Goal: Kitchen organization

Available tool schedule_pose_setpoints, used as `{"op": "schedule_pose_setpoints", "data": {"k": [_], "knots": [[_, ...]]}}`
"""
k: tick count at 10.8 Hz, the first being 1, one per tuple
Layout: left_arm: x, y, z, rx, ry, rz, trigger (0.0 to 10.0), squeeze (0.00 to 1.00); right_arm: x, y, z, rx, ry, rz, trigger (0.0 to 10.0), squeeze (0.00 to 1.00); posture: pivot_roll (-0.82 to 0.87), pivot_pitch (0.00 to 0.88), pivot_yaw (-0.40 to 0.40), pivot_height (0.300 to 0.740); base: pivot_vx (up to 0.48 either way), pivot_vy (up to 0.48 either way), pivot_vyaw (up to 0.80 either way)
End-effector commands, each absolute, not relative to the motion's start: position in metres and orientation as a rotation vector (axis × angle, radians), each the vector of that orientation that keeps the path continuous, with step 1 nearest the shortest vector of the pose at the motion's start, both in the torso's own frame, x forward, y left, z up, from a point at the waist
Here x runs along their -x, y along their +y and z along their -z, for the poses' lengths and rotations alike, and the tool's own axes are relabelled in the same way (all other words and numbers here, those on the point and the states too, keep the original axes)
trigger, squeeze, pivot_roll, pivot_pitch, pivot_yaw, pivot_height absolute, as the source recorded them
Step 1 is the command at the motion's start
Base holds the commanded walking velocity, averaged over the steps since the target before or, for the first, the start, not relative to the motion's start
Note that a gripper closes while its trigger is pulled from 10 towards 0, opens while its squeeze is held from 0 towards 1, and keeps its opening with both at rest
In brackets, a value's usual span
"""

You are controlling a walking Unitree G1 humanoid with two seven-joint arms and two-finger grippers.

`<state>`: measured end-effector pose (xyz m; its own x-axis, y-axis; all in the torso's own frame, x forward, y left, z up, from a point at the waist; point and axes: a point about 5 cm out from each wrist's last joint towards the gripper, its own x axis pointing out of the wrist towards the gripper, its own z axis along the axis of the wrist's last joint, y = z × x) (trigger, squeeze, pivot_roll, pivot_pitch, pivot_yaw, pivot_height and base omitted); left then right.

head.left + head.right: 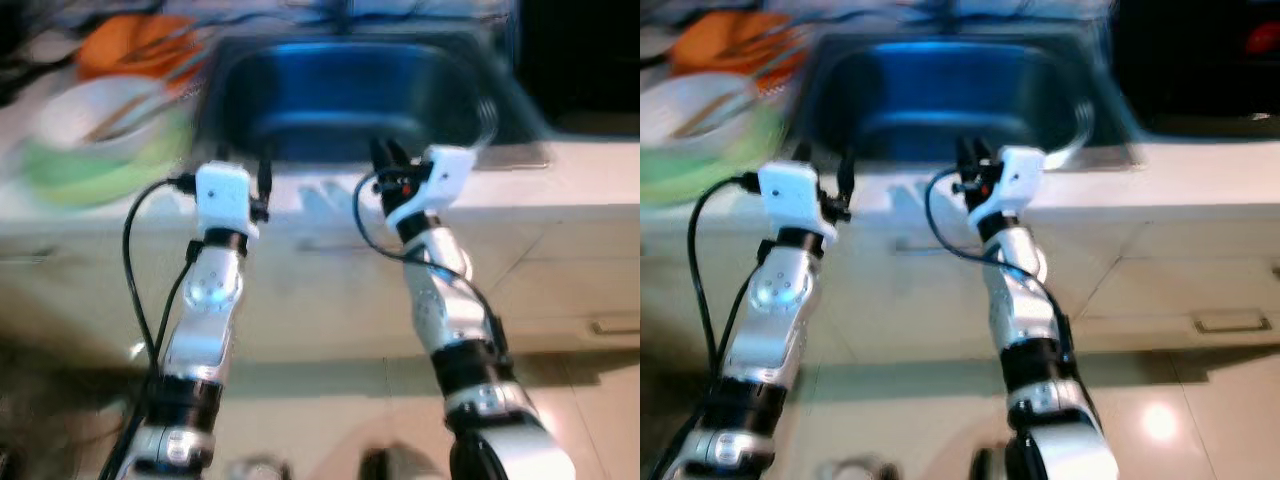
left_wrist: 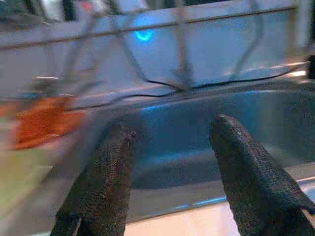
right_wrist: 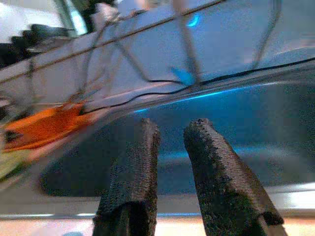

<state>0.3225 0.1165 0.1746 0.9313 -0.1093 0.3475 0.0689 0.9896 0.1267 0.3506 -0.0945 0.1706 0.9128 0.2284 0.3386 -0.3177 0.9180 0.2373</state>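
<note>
A steel sink (image 1: 340, 100) is set in a pale counter (image 1: 570, 180) straight ahead; the picture is blurred. Left of the sink are stacked dishes: an orange dish (image 1: 135, 45) at the back, a white bowl (image 1: 100, 112) and a green plate (image 1: 85, 172) in front. Both arms are raised to the sink's front rim. My left gripper (image 1: 243, 165) is open at the near left corner, its fingers (image 2: 108, 167) wide apart and empty. My right gripper (image 1: 385, 155) is at the middle of the front rim, with a narrow gap between its fingers (image 3: 142, 157) and nothing in it.
Behind the sink runs a pale wall (image 2: 182, 49) with a black cable along the back rim. Pale cabinet fronts (image 1: 590, 290) hang below the counter, over a glossy tiled floor (image 1: 1160, 420). A dark area (image 1: 1200, 60) lies right of the sink.
</note>
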Motion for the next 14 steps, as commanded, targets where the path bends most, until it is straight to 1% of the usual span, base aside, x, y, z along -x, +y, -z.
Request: {"op": "schedule_pose_setpoints", "data": {"k": [1, 2, 4, 8, 14], "knots": [[-0.3219, 0.1176, -0.1772, -0.125, -0.376, 0.094, 10.0, 0.0, -0.351, -0.0917, -0.1744, -0.29, -0.328, -0.29, 10.0, 0.0, 0.09, 0.108, 0.006, 0.74, 0.405, 0.0, 0.0], [-0.3216, 0.117, -0.1769, -0.131, -0.378, 0.096, 10.0, 0.0, -0.3508, -0.0918, -0.174, -0.29, -0.328, -0.288, 10.0, 0.0, 0.09, 0.106, 0.006, 0.74, 0.386, 0.0, 0.0], [-0.3211, 0.1146, -0.1769, -0.131, -0.382, 0.103, 10.0, 0.0, -0.3504, -0.0921, -0.1739, -0.292, -0.329, -0.289, 10.0, 0.0, 0.09, 0.105, 0.007, 0.74, 0.0, 0.0, 0.0], [-0.3216, 0.1146, -0.1777, -0.131, -0.385, 0.099, 10.0, 0.0, -0.3512, -0.093, -0.1741, -0.295, -0.329, -0.289, 10.0, 0.0, 0.09, 0.106, 0.006, 0.74, 0.282, 0.0, 0.0], [-0.3216, 0.1162, -0.1797, -0.13, -0.398, 0.091, 10.0, 0.0, -0.3513, -0.0923, -0.1744, -0.301, -0.332, -0.289, 10.0, 0.0, 0.09, 0.106, 0.006, 0.74, 0.441, 0.0, 0.0]]}}
